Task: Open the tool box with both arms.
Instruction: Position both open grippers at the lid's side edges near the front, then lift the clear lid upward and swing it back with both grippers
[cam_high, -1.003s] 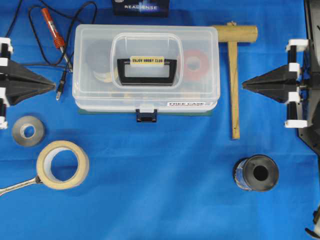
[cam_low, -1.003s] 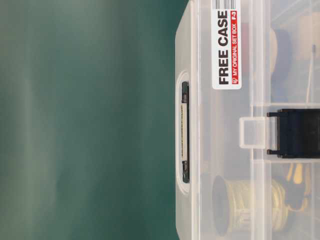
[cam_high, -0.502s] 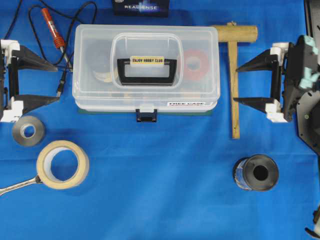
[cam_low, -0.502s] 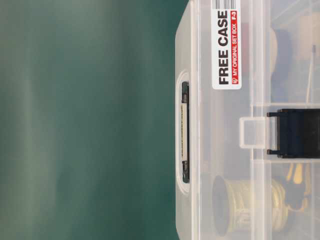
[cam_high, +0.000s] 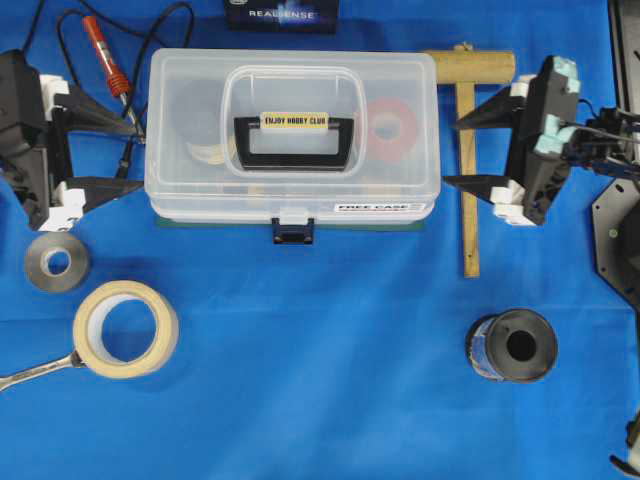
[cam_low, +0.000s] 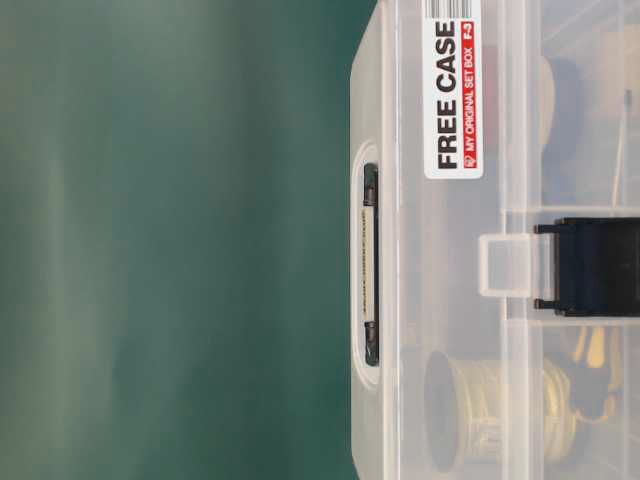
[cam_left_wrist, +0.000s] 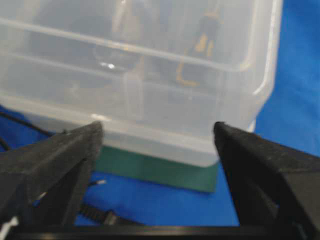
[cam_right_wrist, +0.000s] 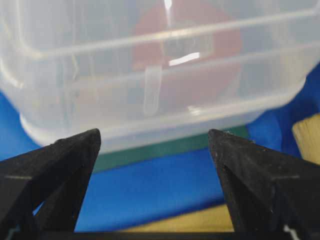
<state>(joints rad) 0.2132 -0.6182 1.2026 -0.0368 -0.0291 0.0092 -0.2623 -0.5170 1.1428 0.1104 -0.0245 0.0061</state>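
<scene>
The tool box (cam_high: 291, 140) sits toward the far middle of the blue cloth (cam_high: 320, 370), lid down and its dark blue front latch (cam_high: 293, 232) facing the near side (the cream label on the black handle (cam_high: 294, 140) reads ENJOY HOBBY CLUB). The left gripper (cam_high: 135, 158) waits just off the box's left end, fingers spread wide and holding nothing, tips close to the wall. The right gripper (cam_high: 452, 153) mirrors it at the right end, equally spread and empty, poised over the wooden mallet (cam_high: 468, 140). A soldering iron (cam_high: 105, 55) lies far left; a grey tape roll (cam_high: 56, 262) and a cream masking tape roll (cam_high: 125, 329) lie near left, and a black spool (cam_high: 512, 346) sits near right.
</scene>
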